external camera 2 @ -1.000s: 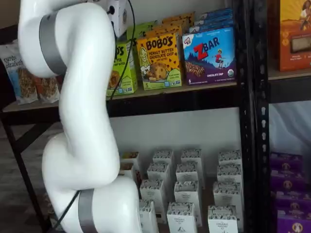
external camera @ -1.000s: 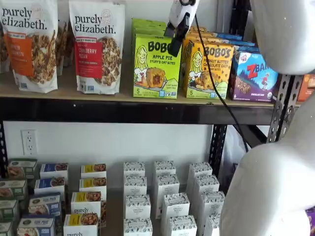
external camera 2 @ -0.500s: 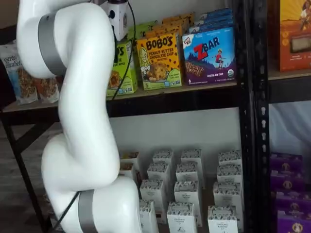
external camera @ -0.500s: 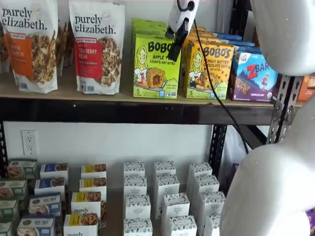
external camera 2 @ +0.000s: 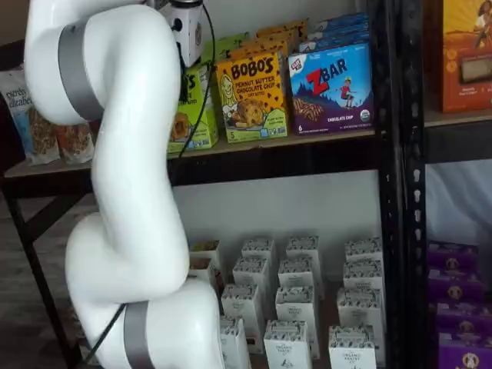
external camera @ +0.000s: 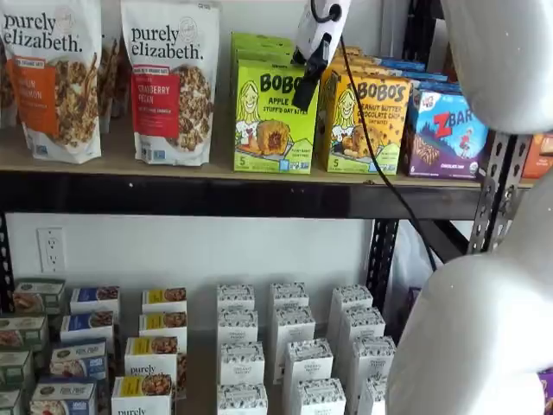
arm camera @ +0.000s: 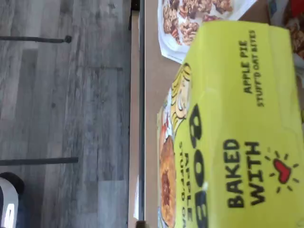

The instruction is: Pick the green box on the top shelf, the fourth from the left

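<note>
Lime-green cardboard, the green box point(external camera: 275, 117) stood on the top shelf point(external camera: 216, 195) just beside a yellow-orange peanut butter box point(external camera: 365, 124). The gripper point(external camera: 303, 89) hung at the green box's upper corner, finger spacing impossible to judge. Light, crushable; best pinched across its narrow sides.

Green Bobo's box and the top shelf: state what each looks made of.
The green box: likely printed cardboard, matte to slight sheen; in the wrist view its flat panels meet at a sharp folded edge. The top shelf: seemingly a tan wooden or fibreboard plank, dull, with a black metal-looking front beam.
</note>
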Robot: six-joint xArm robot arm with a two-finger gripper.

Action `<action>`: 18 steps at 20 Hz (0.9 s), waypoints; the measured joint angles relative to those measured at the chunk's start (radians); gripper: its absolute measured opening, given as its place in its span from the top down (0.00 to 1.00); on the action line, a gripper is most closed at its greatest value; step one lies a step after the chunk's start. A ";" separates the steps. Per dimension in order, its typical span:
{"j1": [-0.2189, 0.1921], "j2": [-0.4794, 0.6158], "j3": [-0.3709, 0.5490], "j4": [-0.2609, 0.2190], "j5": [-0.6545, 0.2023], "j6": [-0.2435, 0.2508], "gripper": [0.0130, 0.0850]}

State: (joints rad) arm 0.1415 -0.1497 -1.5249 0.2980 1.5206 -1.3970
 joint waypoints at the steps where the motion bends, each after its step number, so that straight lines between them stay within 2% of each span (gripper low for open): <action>1: -0.001 0.000 0.000 0.001 -0.001 0.000 0.28; 2: -0.001 -0.001 0.001 0.002 -0.002 -0.001 0.28; 3: -0.001 -0.002 0.002 0.002 -0.003 -0.001 0.33; 7: -0.004 0.009 -0.016 0.000 0.021 -0.002 0.33; 18: -0.003 0.005 -0.011 -0.003 0.010 -0.002 0.33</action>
State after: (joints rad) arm 0.1384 -0.1448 -1.5359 0.2952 1.5305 -1.3987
